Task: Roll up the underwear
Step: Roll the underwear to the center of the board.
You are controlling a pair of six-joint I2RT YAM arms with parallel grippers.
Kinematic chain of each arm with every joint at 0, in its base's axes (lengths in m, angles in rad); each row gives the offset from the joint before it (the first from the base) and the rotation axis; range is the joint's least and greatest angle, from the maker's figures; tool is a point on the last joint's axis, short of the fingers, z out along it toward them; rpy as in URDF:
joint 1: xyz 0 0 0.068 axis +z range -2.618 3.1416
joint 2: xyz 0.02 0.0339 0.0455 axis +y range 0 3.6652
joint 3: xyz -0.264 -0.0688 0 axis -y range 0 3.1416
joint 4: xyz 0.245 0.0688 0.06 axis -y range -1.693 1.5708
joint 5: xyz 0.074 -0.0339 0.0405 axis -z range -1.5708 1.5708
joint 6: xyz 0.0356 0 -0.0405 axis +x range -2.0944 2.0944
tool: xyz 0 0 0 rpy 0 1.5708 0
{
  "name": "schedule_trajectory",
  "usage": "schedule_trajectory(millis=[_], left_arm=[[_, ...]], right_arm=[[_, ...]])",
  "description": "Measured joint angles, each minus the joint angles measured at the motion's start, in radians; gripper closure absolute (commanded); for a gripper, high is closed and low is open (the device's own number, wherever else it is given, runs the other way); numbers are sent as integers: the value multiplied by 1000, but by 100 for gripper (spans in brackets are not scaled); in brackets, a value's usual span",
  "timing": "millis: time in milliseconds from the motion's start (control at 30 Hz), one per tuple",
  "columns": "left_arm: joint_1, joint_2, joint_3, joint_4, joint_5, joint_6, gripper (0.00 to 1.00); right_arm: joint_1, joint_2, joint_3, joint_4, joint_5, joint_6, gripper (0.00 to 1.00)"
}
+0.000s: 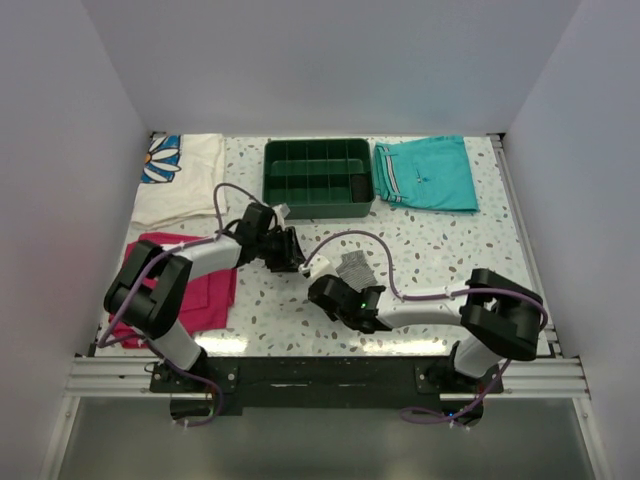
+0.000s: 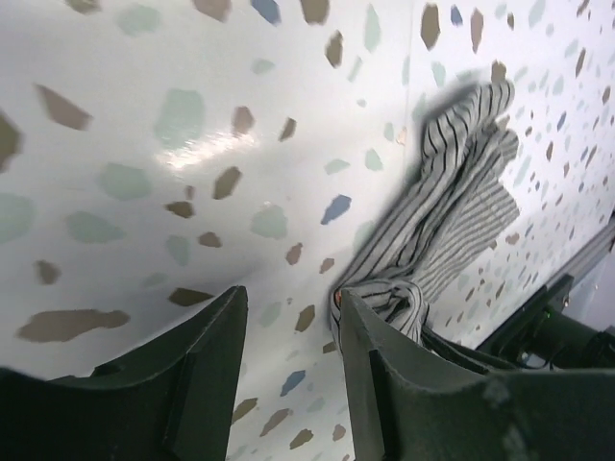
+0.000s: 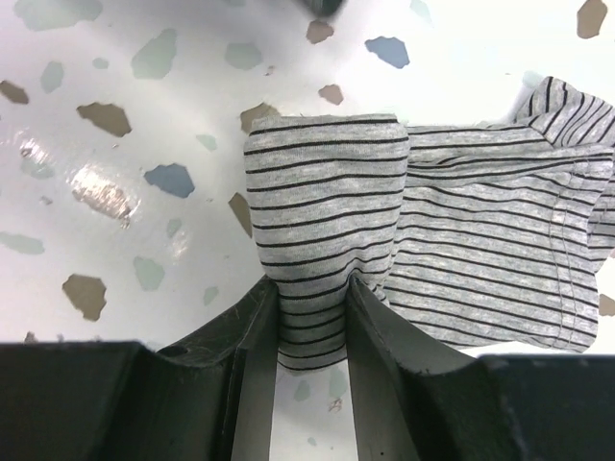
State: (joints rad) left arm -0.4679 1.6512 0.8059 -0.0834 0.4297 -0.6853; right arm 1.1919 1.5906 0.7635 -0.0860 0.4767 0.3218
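The underwear (image 1: 353, 266), a small grey-and-white striped garment, lies crumpled on the speckled table just in front of the arms. My right gripper (image 1: 338, 282) is shut on a fold of it at its near edge. In the right wrist view my right gripper (image 3: 312, 312) pinches a striped fold, and the rest of the underwear (image 3: 480, 250) spreads out to the right. My left gripper (image 1: 300, 260) is open and empty, just left of the garment. In the left wrist view my left gripper (image 2: 288, 322) has bare table between its fingers, and the underwear (image 2: 452, 202) lies bunched against the outside of the right finger (image 2: 384, 375).
A green divided tray (image 1: 318, 202) stands at the back centre. Teal shorts (image 1: 425, 172) lie to its right. A white floral cloth (image 1: 180, 175) lies at the back left, and a magenta cloth (image 1: 205, 290) under the left arm. Metal rails run along the table's right and near edges.
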Motion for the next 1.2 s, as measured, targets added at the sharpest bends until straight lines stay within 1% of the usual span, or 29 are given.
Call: schedule_trajectory(millis=[133,333,600,700,1000,1100,1200], left_arm=[[32,-48,-1,-21,-59,2,51],[45,-124,-22,-60,-136,1,51],[95,-150,-66,-84,-182,1,52],[95,-150,-72,-84,-175,1,52],[95,-129,-75,-56,-127,9,53],[95,-125,-76,-51,-110,17,53],[95,-125,-82,-37,-95,19,53]], right_arm=[[-1,3,19,-27,-35,-24,76],[2,80,113,-60,-66,-101,75],[3,102,163,-70,-182,-185,74],[3,71,138,-58,-236,-179,74],[-8,-24,48,-40,-397,-90,73],[-42,-46,27,-27,-460,-60,73],[-119,-84,-14,0,-554,-26,73]])
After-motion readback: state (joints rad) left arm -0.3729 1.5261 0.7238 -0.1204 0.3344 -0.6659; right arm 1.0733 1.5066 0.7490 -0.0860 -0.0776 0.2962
